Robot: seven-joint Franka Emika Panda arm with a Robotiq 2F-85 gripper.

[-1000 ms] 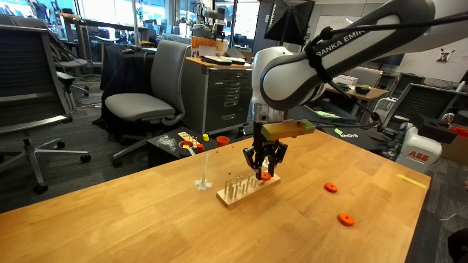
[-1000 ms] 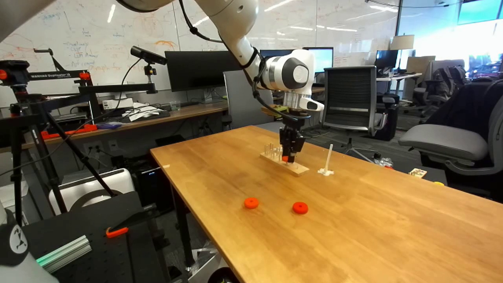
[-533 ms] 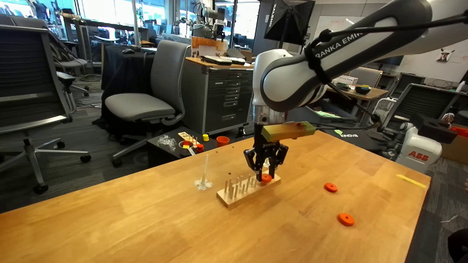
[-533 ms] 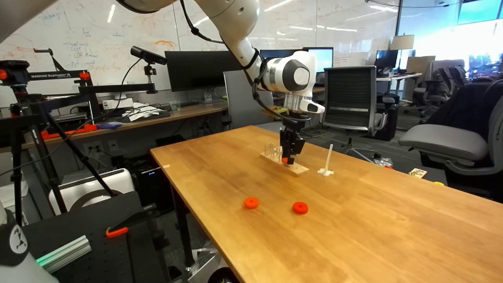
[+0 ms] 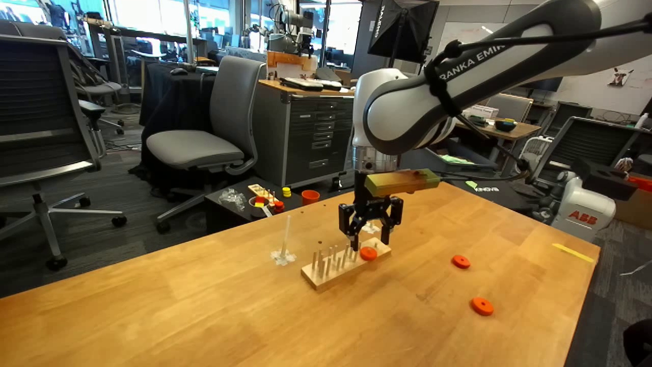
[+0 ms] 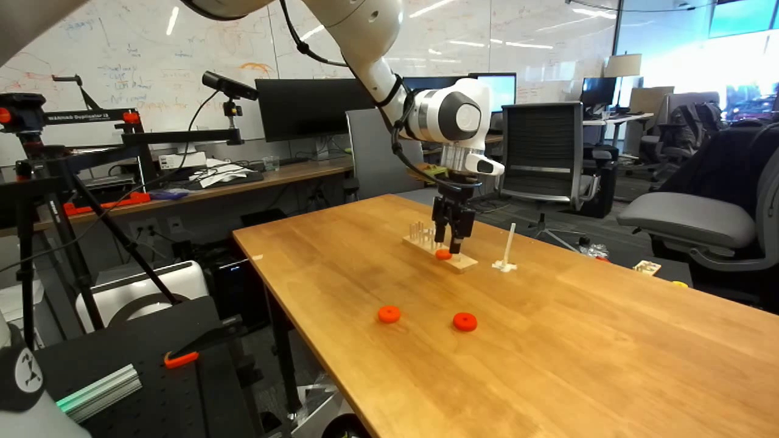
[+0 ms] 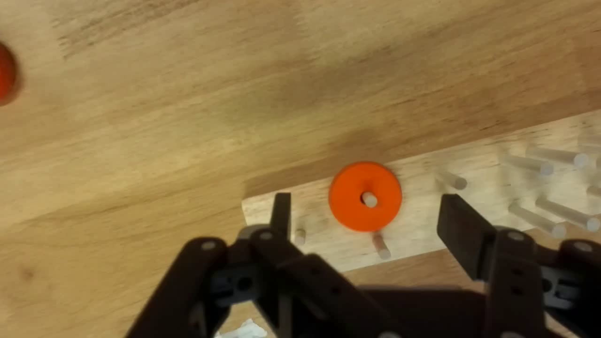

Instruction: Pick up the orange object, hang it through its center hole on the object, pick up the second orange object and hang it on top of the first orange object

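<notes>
Jaws stand parted over the orange ring (image 7: pixel 349 201) around a peg (image 7: pixel 370 200)

arm (image 5: pixel 484 76) bent, wrist (image 5: pixel 375 159) seemingly vertical, jaws downward, well apart

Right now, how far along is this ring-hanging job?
Looks done: one orange ring, threaded on a peg of the wooden board. In hand: nothing; the gripper stands open over the board. Left: stacking a second on top; two loose orange rings lie on the table.
</notes>
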